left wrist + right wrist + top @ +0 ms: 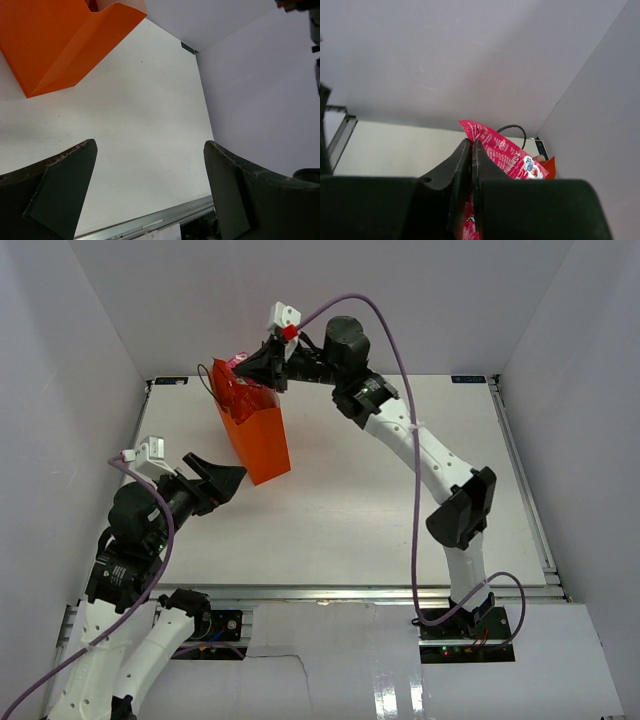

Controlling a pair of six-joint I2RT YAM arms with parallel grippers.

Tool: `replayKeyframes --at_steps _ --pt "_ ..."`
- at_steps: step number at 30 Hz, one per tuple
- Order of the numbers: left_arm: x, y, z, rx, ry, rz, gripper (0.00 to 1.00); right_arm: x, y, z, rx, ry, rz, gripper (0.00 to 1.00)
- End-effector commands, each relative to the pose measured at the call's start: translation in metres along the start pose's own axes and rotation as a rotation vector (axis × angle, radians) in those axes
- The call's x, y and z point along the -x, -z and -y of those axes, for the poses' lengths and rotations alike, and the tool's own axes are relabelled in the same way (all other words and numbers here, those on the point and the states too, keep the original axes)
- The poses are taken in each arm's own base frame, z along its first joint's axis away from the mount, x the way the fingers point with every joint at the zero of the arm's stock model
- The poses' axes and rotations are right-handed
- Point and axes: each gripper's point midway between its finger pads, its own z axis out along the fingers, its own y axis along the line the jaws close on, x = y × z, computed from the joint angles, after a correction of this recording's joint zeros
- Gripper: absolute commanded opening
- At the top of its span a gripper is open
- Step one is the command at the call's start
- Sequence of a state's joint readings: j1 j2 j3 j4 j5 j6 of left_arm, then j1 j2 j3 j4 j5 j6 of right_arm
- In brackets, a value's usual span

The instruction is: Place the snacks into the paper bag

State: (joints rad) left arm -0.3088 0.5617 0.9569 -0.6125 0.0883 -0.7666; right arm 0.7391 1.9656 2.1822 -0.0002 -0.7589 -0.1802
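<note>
From above, the paper bag (258,440) stands at the back left of the table (400,530), leaning a little, with its mouth up. The right gripper (250,368) hangs just over that mouth with a pink packet (232,364) pinched in it. The left gripper (218,468) waits near the bag's foot, spread wide and holding nothing. The bag looks light and tippy, so it is best steadied by its side wall or rim. In the left wrist view, the left gripper (150,144) is wide open over bare table, with the paper bag (60,40) up at the left showing stiff creased folds. In the right wrist view, the right gripper (471,145) is closed tight on the pink packet (505,152). The packet is thin, crinkly and probably slick film, best held by its sealed edge. Its white print is too small to read.
</note>
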Motion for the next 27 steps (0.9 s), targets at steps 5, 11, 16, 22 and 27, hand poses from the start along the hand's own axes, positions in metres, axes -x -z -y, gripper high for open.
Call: replayKeyframes --at_steps 5,11,16,22,27 --pt "-0.001 0.012 -0.007 0.039 0.037 0.008 0.98 0.006 -0.040 0.071 -0.361 -0.004 0.194 0.08" --pt "-0.004 0.019 -0.010 0.049 0.049 0.014 0.98 -0.047 -0.040 0.092 -0.494 0.049 0.105 0.11" --pt "-0.003 0.015 -0.011 0.060 0.044 0.005 0.98 -0.067 -0.034 0.086 -0.489 0.076 0.034 0.46" --pt "-0.001 0.007 -0.008 0.057 0.022 -0.009 0.98 -0.030 -0.027 0.077 -0.450 0.092 0.064 0.67" --pt "0.000 0.008 -0.007 0.051 -0.006 -0.009 0.98 0.017 0.001 0.047 -0.321 0.055 -0.014 0.88"
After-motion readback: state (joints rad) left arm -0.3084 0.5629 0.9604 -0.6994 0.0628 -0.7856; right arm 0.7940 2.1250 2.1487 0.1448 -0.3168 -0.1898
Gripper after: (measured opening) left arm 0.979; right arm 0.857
